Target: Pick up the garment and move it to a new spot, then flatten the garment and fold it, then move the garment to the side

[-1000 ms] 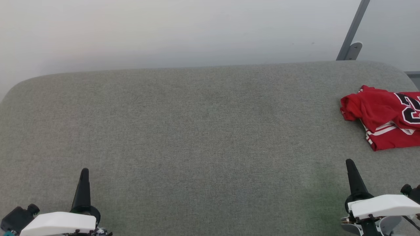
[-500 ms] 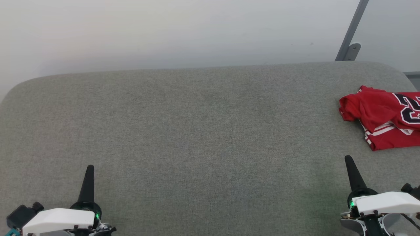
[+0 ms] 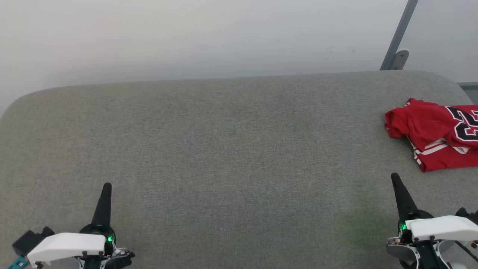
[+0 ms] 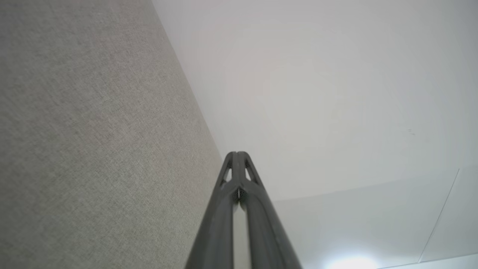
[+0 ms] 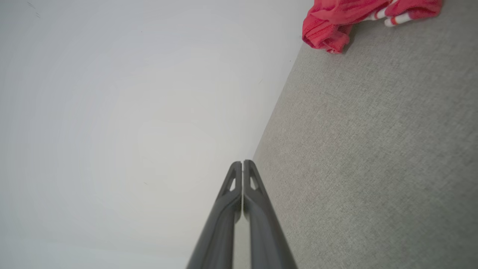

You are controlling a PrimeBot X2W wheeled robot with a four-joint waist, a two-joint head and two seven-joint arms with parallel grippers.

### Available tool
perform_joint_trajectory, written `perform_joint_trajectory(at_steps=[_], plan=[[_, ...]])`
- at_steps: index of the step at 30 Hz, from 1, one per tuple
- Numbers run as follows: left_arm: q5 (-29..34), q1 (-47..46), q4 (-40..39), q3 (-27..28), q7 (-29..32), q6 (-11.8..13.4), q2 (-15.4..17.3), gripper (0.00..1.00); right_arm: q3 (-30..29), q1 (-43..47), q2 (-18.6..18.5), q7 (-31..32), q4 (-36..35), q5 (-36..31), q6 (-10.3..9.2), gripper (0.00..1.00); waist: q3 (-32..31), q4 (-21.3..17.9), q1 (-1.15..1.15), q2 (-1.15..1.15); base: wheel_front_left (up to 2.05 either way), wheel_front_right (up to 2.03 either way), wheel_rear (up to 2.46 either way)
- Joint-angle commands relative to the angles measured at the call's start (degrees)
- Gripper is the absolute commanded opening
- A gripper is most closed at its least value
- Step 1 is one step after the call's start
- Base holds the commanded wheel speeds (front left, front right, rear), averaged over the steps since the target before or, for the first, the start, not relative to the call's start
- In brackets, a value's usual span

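One wide grey upholstered surface [image 3: 224,149] stretches ahead of both pairs of fingers, with a pale wall beyond it. One garment [image 3: 429,130], red with white stripe trim and black numerals, lies crumpled on that surface ahead of the right gripper [image 3: 393,176] and off to its right, well apart from its fingertips. It is farther still from the left gripper [image 3: 107,185], across the surface. There are two grippers, each with two dark fingers. In each wrist view the two fingers are pressed together at the tips, holding nothing and touching no cloth.
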Motion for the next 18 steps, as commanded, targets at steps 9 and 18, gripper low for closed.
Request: perform_joint_trajectory(at_steps=[9,18], plan=[[-4.98,-2.06,0.43,-0.21,1.41,-0.25,-0.16,0.00,-0.35,-1.32,0.35,1.50,-0.77,4.78,-0.01,0.00,-0.15,-0.11,0.00,0.00,0.00,0.00,0.00],[-8.40,-2.53,0.94,-0.34,2.34,-0.27,-0.42,0.00,-0.54,-1.51,0.60,2.41,-0.98,7.98,-0.01,0.00,-0.28,-0.21,0.00,0.00,0.00,0.00,0.00]])
